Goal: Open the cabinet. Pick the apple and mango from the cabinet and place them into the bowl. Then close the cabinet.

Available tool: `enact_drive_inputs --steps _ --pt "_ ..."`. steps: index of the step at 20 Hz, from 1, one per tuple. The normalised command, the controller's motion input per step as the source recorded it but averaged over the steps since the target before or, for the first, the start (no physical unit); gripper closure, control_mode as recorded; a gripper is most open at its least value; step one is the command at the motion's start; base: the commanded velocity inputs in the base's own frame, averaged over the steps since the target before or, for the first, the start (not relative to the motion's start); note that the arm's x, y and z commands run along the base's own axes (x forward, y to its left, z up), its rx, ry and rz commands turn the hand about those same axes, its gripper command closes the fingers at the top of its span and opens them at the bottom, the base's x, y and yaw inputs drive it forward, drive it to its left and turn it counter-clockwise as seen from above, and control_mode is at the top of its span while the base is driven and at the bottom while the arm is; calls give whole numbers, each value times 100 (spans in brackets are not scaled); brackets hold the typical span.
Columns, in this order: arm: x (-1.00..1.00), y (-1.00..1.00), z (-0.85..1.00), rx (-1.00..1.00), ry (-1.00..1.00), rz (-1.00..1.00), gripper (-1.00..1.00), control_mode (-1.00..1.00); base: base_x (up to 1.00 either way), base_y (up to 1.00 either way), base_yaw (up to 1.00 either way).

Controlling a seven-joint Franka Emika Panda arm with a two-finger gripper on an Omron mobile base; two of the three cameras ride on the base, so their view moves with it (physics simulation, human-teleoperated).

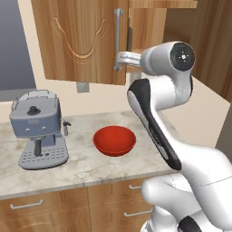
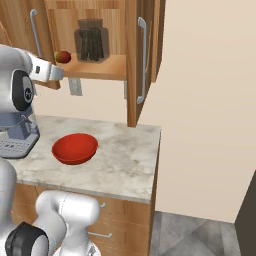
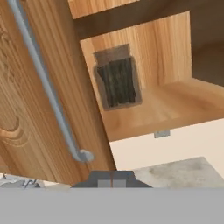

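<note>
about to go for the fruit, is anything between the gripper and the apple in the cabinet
Yes. The left door is only partly open, and the gripper sits at its bar handle; the door's edge stands between it and the apple on the shelf.

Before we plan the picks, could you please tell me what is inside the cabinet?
On the cabinet shelf stand a dark glass jar and, left of it, a reddish fruit. The left door hides the rest; no second fruit shows.
</note>
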Motion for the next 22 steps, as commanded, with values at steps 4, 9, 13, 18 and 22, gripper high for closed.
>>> enact_drive_inputs --steps 4,9,13,18,22 --pt "40 -25 0 27 6 13 100 -100 0 0 0" --pt "41 -27 0 23 3 11 100 -100 0 0 0" --pt "48 -17 -1 18 0 6 100 -100 0 0 0" --pt "60 0 -13 8 7 6 100 -100 0 0 0" --pt "55 0 -1 13 18 7 100 -100 0 0 0"
